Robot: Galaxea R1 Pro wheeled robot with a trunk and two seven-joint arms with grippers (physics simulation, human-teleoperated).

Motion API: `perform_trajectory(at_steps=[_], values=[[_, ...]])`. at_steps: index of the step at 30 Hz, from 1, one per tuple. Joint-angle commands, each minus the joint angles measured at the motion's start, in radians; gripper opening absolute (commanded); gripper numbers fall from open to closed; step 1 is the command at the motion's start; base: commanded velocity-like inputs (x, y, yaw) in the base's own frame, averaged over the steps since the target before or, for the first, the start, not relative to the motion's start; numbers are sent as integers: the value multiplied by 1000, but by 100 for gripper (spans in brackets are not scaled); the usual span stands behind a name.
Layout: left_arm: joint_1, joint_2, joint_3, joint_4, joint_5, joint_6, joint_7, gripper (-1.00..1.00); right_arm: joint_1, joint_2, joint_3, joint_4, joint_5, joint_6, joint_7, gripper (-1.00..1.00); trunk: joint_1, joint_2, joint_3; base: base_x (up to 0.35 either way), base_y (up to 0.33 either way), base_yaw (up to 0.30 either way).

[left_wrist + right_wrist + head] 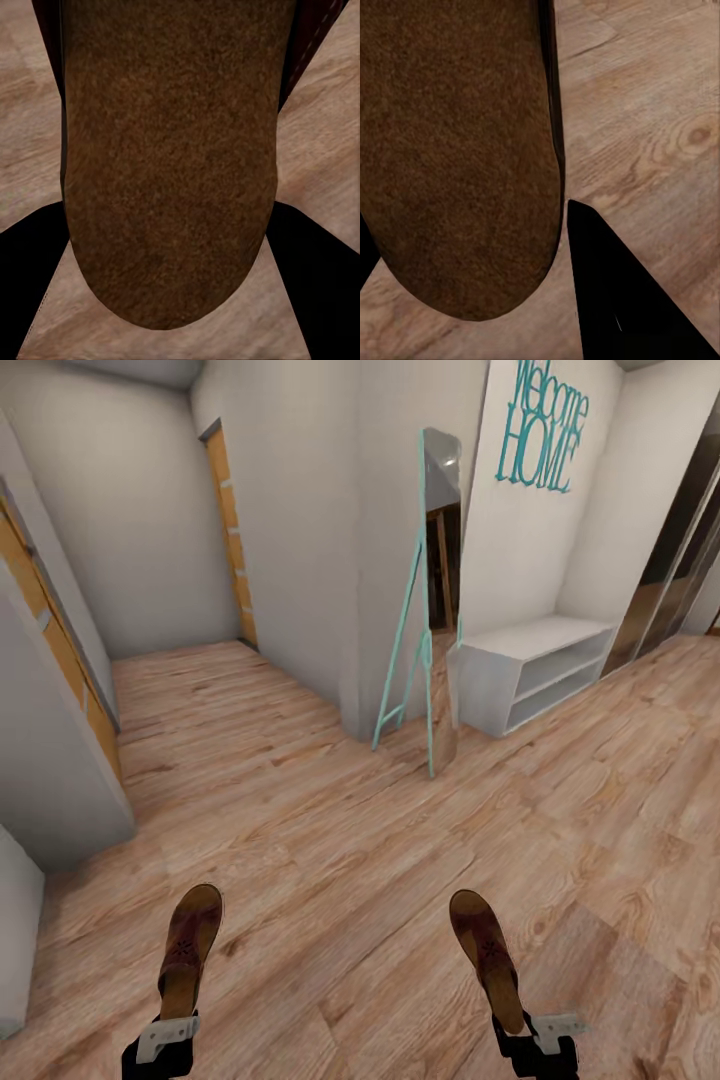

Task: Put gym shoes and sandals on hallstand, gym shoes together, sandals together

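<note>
I carry one brown sandal in each hand above the wood-plank corridor floor (340, 840). My left gripper (165, 1042) is shut on the heel end of the left sandal (190, 950), whose toe points forward. My right gripper (525, 1035) is shut on the other sandal (487, 958) the same way. In the left wrist view the sandal's brown footbed (169, 165) lies between the black fingers (30, 285). The right wrist view has the footbed (457, 150) beside one finger (615, 292). The pale grey hallstand (540, 645) stands far ahead to the right against the wall. The gym shoes are out of view.
A teal-framed standing mirror (432, 610) leans at the wall corner just left of the hallstand. A "Welcome HOME" sign (540, 425) hangs above it. A grey cabinet (50, 780) juts in at the left. Mirrored sliding doors (672, 560) line the far right.
</note>
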Motion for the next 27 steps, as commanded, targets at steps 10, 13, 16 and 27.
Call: perform_trajectory(at_steps=[10,13,16,27], values=[[-1,0,4,1,9,-1,-10,-100,0,0,-9,-3,3,-3,9,-100,0,0,5,-20,-7,279],[-1,0,4,1,9,-1,-10,-100,0,0,-9,-3,3,-3,8,-100,0,0,7,-2,-1,279],[-1,0,4,1,9,-1,-10,-100,0,0,-9,-3,3,-3,8,-100,0,0,8,-1,0,279],[-1,0,4,1,9,-1,-10,-100,0,0,-8,-2,2,-2,-111,-100,0,0,15,0,0,277]])
